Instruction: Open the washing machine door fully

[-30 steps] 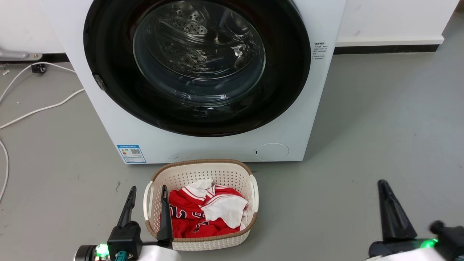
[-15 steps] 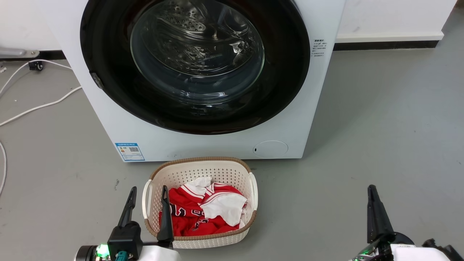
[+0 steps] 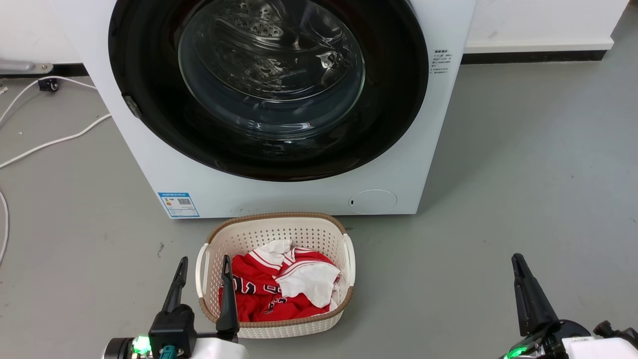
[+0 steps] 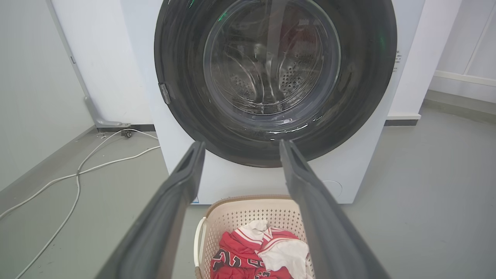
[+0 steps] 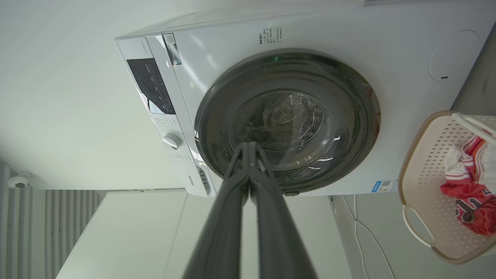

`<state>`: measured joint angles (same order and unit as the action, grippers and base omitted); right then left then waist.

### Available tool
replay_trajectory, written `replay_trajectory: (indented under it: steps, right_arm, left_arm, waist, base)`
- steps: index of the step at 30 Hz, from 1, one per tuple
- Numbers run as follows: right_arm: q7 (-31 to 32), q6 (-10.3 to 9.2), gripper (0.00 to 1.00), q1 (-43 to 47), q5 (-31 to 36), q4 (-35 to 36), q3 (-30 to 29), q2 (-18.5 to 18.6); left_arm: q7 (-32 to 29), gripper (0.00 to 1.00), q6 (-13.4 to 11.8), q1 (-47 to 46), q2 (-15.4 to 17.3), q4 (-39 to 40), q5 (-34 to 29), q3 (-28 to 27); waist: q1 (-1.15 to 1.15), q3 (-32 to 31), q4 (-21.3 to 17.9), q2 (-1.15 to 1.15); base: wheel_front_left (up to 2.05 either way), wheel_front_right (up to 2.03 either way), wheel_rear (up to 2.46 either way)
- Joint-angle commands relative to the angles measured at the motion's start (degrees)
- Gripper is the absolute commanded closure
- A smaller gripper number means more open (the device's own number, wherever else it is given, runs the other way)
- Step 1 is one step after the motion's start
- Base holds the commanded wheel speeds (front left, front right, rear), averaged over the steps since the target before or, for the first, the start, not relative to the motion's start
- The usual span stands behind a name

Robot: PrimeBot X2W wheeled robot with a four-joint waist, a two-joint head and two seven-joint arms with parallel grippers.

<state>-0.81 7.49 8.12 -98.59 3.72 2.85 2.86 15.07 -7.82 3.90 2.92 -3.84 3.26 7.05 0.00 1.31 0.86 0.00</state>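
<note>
Grey floor (image 3: 498,174) runs back to a white wall (image 3: 538,20) with a dark skirting (image 3: 533,56). At 12 o'clock in the head view stands the washer (image 3: 279,197). Its door (image 3: 398,99) sits shut, flush on the white front, the glossy black ring unbroken around the clear window (image 3: 271,75). The perforated steel drum (image 3: 259,31) shows through the glass. A small grey latch (image 3: 132,106) sits at 9 o'clock on the door's rim. Off the door, a blue label (image 3: 178,204) lies at 7 o'clock and a round cap (image 3: 373,201) at 5 o'clock, both low on the panel. Just beside the washer's foot, at 6 o'clock from the door, is a cream basket (image 3: 279,230) holding red and white clothes (image 3: 279,291). White cables (image 3: 50,142) trail over the floor at 9 o'clock. The left gripper (image 3: 205,259) is at 7 o'clock in the head view, fingers spread wide and holding nothing. One finger crosses the basket's left rim there, though contact cannot be told. Its wrist view frames the door's lower edge between the two fingers, well apart from it. The right gripper (image 5: 249,149) is at 5 o'clock in the head view, over bare floor. Its fingers are pressed together and empty, aimed at the door from a distance in its wrist view, where a knob (image 5: 171,140) also shows on the washer's front.
</note>
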Motion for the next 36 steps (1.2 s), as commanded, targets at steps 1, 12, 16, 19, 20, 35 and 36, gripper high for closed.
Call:
replay_trajectory:
  steps: [1, 12, 16, 19, 20, 35, 36]
  right_arm:
    - [0.32, 0.0, 1.0, 0.29, 0.06, 0.02, -0.29, 0.05]
    - [0.51, 0.0, 1.0, -1.37, 1.49, 0.4, 0.16, 0.05]
    - [1.65, -0.01, 1.0, -5.48, 2.08, -0.65, -2.21, 0.21]
    - [2.87, -0.01, 1.0, -10.62, 1.6, -1.7, -5.09, 1.06]
    - [3.27, 0.0, 1.0, -12.64, 1.69, -2.21, -6.09, 1.64]
    - [11.62, 0.0, 1.0, -46.49, 1.67, -16.72, -10.37, 11.14]
    - [12.24, -0.01, 1.0, -48.85, 1.77, -18.44, -10.03, 11.66]
  left_arm:
    - [0.16, 0.0, -0.23, -0.13, -0.04, -0.03, -0.25, 0.03]
    - [0.16, 0.0, -0.85, -1.32, -0.03, 0.79, -0.96, 0.33]
    - [0.16, 0.0, -1.04, -2.72, -0.03, 1.62, -1.53, -0.05]
    - [0.16, 0.0, -0.38, -4.59, -0.01, 2.08, -2.28, 0.41]
    - [0.15, 0.0, -0.26, -5.4, 0.03, 2.17, -2.51, 0.55]
    - [0.15, 0.0, -0.66, -16.91, -0.02, 4.59, -2.21, 1.85]
    - [0.16, 0.0, -0.77, -17.45, -0.02, 4.79, -2.04, 2.02]
  waist:
    - [0.0, 0.01, 0.08, 0.0]
    - [0.0, 1.5, 0.51, 0.0]
    - [0.0, 3.68, 0.55, 0.0]
    - [0.0, 6.3, 0.89, 0.0]
    - [0.0, 7.34, 1.06, 0.0]
    - [0.0, 23.68, 4.39, 0.0]
    - [0.0, 24.47, 4.71, 0.0]
  base:
    - [0.0, 0.0, 0.0]
    - [0.0, 0.0, 0.0]
    - [0.0, 0.0, 0.0]
    - [0.0, 0.0, 0.0]
    - [0.0, 0.0, 0.0]
    - [0.0, 0.0, 0.0]
    - [0.0, 0.0, 0.0]
